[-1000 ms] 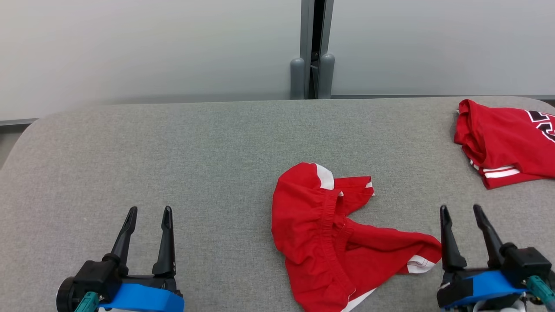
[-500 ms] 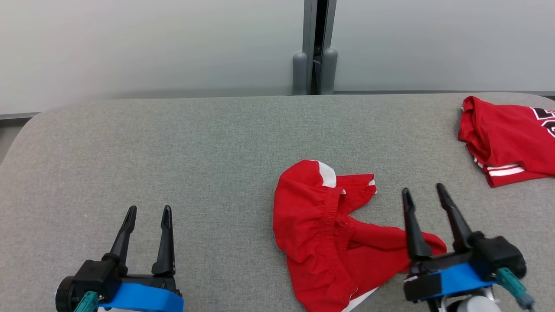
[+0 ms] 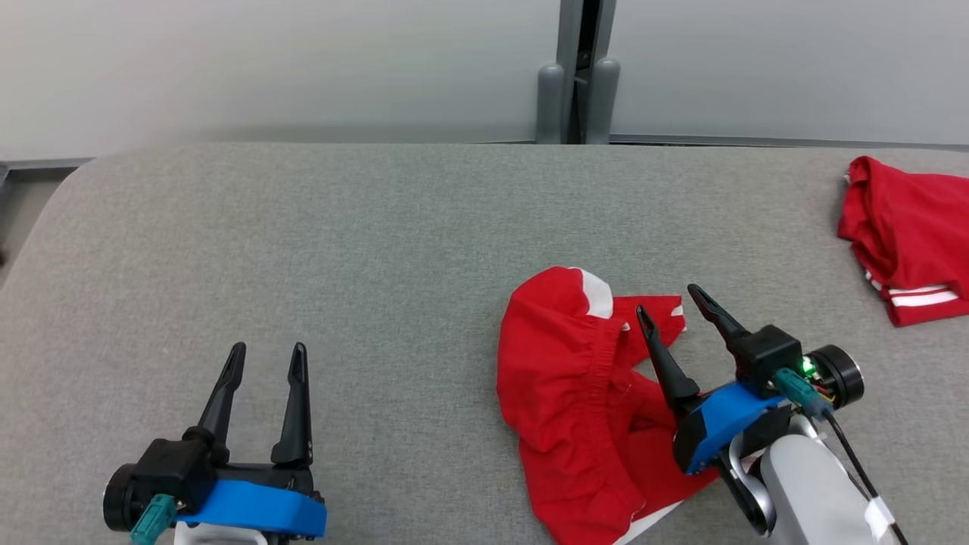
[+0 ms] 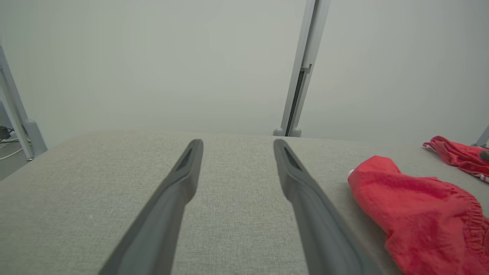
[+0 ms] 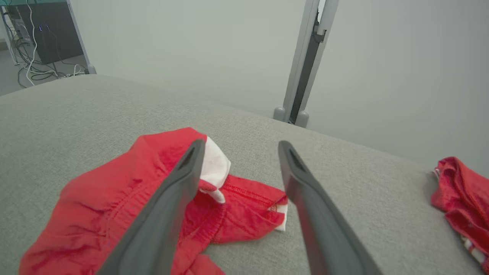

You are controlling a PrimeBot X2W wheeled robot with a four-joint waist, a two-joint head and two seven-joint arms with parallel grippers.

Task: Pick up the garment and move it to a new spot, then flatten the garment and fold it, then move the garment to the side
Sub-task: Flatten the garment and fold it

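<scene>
Over the red garment, the right jaws hover agape.

This looks like a robotics lab or test bay. A broad worktable covered in grey fabric stands against plain pale partition panels, which are joined by a grey metal post with rounded feet. Beyond the table's edge, loose cables trail over a bare floor beside a dark equipment cabinet
</scene>
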